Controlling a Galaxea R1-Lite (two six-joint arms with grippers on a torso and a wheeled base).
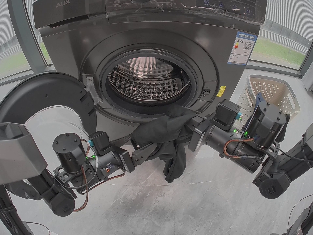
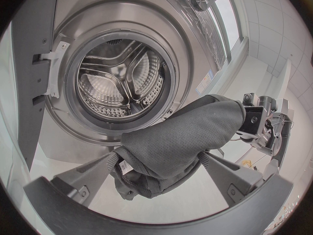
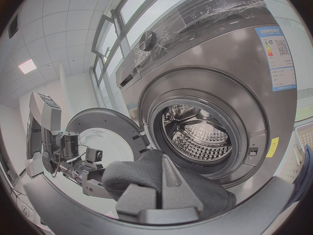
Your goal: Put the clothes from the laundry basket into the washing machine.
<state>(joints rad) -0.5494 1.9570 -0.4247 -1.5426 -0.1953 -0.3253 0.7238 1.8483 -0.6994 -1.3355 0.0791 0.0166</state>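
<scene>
A black garment (image 1: pixel 166 131) hangs in front of the washing machine's open drum (image 1: pixel 146 79), just below its rim. My right gripper (image 1: pixel 191 123) comes in from the right and is shut on the garment's upper edge; its fingers (image 3: pixel 176 183) press together on the black cloth (image 3: pixel 143 173). From the left, my left gripper (image 1: pixel 146 149) stands open, its fingers (image 2: pixel 88 173) spread wide, with the garment (image 2: pixel 176 141) bunched between and over them. The white laundry basket (image 1: pixel 277 92) stands at the machine's right, partly behind my right arm, with a blue cloth (image 1: pixel 259 99) at its rim.
The round machine door (image 1: pixel 45 95) is swung fully open to the left, close behind my left arm. The drum (image 2: pixel 117 79) holds nothing. Pale marble floor (image 1: pixel 202 196) lies in front, with windows behind the machine.
</scene>
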